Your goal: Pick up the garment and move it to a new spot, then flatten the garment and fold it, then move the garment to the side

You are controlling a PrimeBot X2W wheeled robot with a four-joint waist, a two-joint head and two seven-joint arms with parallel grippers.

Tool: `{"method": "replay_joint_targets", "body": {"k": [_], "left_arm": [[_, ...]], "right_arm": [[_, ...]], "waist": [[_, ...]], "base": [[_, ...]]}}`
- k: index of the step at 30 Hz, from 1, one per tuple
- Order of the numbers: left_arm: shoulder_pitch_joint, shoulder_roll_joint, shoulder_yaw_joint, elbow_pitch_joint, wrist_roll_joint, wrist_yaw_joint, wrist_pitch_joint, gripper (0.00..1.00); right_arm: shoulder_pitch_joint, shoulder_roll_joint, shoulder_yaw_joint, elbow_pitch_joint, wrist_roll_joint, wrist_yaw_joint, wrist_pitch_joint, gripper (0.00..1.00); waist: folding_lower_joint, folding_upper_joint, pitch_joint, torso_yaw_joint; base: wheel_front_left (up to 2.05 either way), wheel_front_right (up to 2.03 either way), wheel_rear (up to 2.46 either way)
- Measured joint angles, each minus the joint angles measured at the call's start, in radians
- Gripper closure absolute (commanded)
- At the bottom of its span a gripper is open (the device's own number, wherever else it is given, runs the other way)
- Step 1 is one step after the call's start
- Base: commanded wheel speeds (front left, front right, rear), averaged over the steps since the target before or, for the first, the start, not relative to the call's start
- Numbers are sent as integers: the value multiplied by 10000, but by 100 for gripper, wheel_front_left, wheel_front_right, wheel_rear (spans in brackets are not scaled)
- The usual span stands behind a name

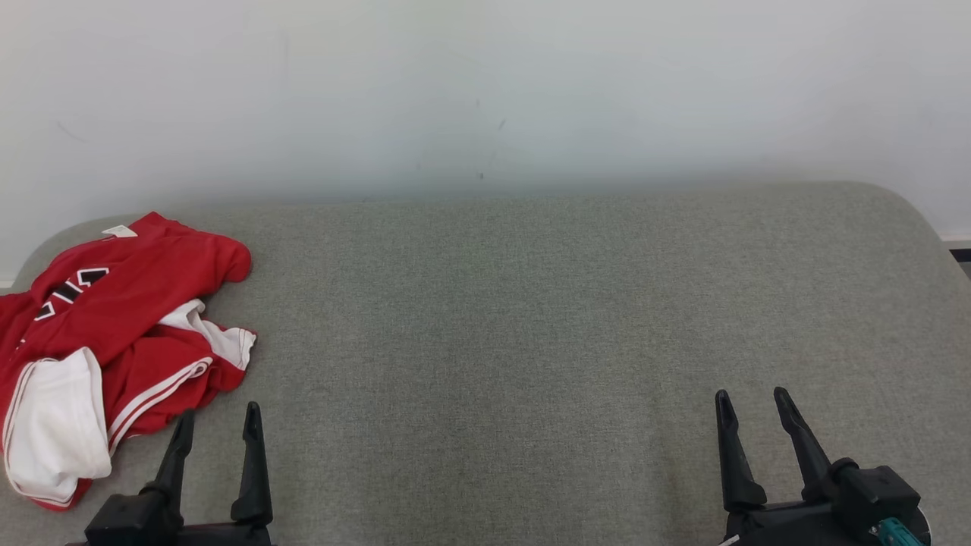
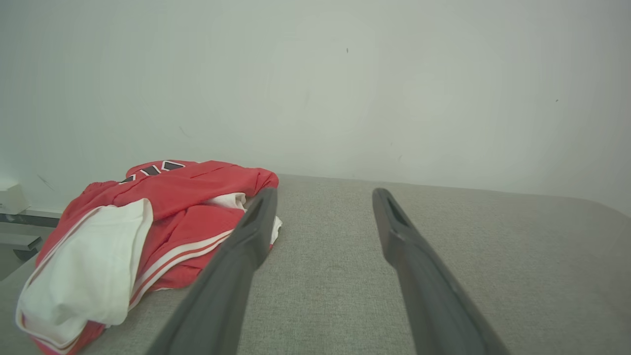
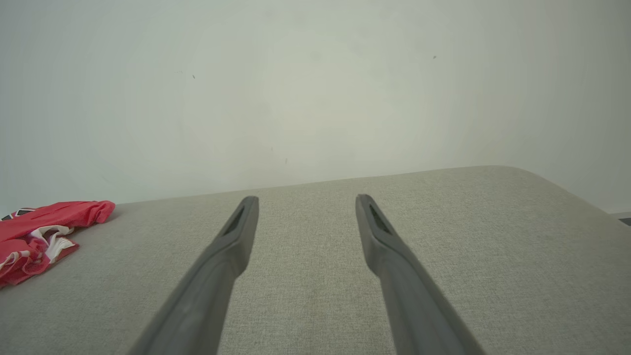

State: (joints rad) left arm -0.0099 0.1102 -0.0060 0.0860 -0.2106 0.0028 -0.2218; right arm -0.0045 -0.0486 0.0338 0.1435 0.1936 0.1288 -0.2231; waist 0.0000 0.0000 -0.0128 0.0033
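I see the red and white garment [image 1: 114, 318] bunched in a heap at the far left edge of the grey tabletop [image 1: 485, 318], so the pick-up is not yet done. My left claw [image 1: 219, 412] sits just beside the heap's near edge, spread wide and empty, which I judge makes it the natural one for the first grab. The bare middle looks like the place to lay it flat. My right claw [image 1: 752, 394] hovers well apart at the right, also spread, holding nothing
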Motion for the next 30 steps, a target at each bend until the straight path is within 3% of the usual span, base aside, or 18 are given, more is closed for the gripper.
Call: {"method": "replay_joint_targets", "body": {"k": [14, 30], "left_arm": [[84, -121, 240, 326, 13, -288, -265, 0], [81, -132, 199, 495, 174, -291, -422, 0]], "right_arm": [[58, -2, 54, 150, -155, 2, -255, 0], [58, -4, 163, 313, -238, 2, -351, 0]], "waist": [[0, 0, -65, 5], [0, 0, -145, 15]], "base": [[0, 0, 0], [0, 0, 0]]}}
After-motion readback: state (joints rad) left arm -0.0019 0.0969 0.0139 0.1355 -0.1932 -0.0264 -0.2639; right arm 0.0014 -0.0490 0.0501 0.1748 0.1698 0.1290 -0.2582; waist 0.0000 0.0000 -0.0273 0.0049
